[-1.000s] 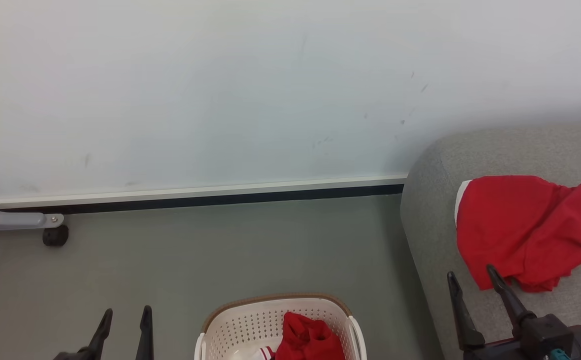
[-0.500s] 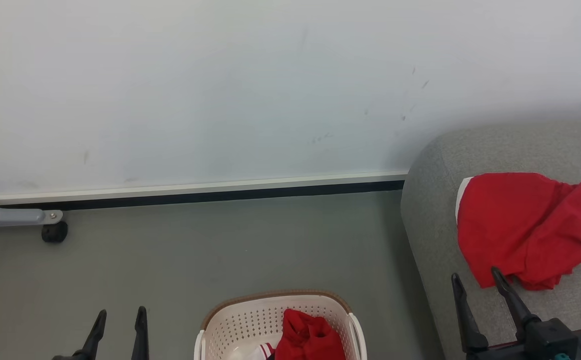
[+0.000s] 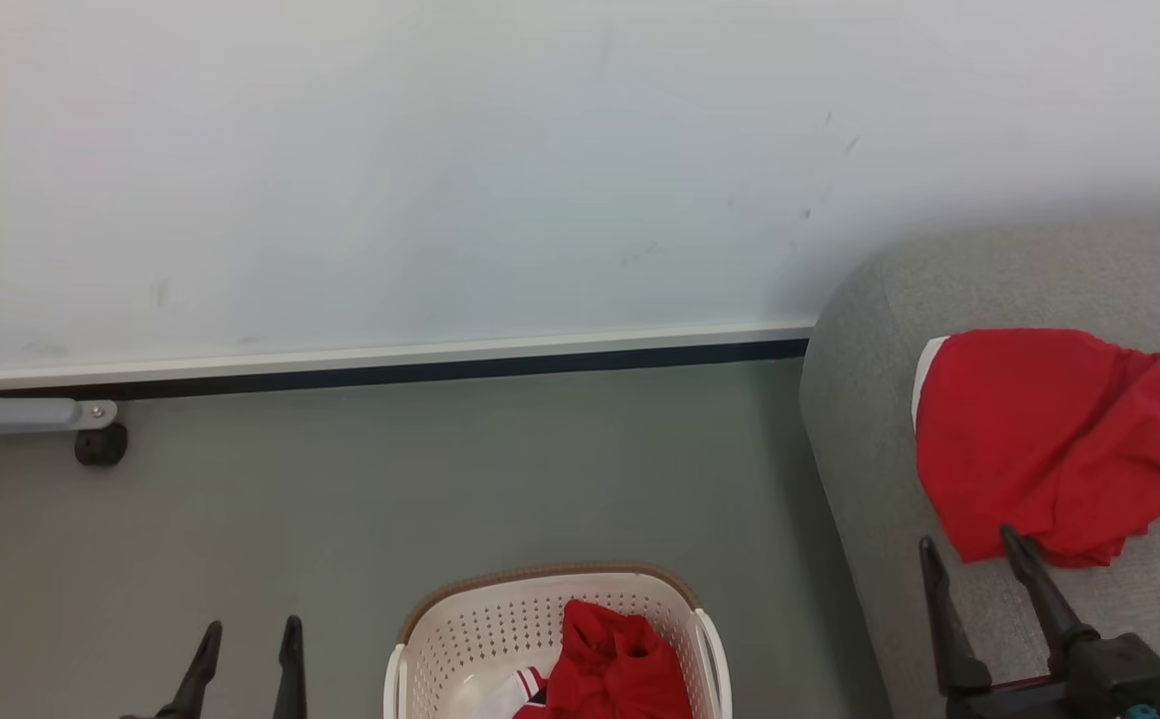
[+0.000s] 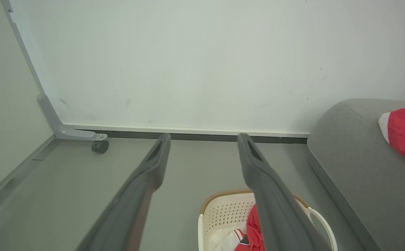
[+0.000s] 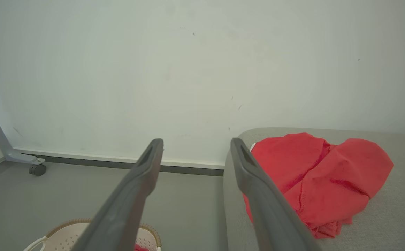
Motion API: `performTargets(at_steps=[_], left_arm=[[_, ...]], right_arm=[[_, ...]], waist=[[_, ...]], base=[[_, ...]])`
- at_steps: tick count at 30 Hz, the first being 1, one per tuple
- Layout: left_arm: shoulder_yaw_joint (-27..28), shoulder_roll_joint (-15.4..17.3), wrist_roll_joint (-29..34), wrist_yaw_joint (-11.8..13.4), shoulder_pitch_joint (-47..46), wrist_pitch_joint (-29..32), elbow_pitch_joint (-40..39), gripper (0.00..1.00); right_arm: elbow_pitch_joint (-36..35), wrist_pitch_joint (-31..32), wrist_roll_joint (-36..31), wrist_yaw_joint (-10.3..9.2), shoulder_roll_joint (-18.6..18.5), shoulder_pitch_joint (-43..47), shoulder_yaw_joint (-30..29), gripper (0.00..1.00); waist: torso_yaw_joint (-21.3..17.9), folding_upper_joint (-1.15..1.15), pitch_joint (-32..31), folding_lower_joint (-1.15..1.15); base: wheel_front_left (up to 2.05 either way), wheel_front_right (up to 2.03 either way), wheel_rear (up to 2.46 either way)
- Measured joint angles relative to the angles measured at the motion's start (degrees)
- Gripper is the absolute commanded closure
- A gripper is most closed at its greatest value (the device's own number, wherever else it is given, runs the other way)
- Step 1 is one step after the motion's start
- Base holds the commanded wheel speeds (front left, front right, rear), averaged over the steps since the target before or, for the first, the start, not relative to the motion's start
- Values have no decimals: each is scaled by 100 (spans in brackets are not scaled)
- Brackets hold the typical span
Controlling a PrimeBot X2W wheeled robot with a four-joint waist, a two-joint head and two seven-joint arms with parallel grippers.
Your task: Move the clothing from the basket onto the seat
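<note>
At lower left, note the left gripper above bare floor, fingers apart and empty, beside the basket rather than over it. Inside, see one red garment bunched against the right wall, white trim tucked beneath. Beware a shallow pinch there: likely to lift a single fold, then shed it onto the floor or drag it across the brown rim and tip the light basket. Further right, find the seat carrying the other red garment, with the right gripper at its near edge, fingers parted, holding nothing. Avoid snagging that cloth and pulling it off the rounded cushion edge.
</note>
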Motion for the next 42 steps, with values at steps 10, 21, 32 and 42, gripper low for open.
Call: performTargets(at_steps=[10, 21, 32, 42], left_arm=[[-387, -49, 261, -123, -578, 5, -15, 0], [-905, -301, 546, -334, -1496, 305, 516, 0], [-1377, -735, 727, -464, -2446, 680, 1419, 0], [-1610, -954, 896, -513, -2835, 894, 2237, 0]], right_arm=[[-266, 0, -43, 0, -154, -344, -372, 0], [-567, -1, -58, 0, -247, -951, -802, 0], [-883, 0, -94, 0, -391, -1548, -1145, 0], [-1220, -1, -115, 0, -491, -2072, -1438, 0]], waist=[[-33, 0, 485, 0], [-170, 1, 1249, 1], [-441, 1, 2050, 1], [-675, 1, 2805, 1]], base=[[0, 0, 0], [0, 0, 0], [0, 0, 0], [0, 0, 0]])
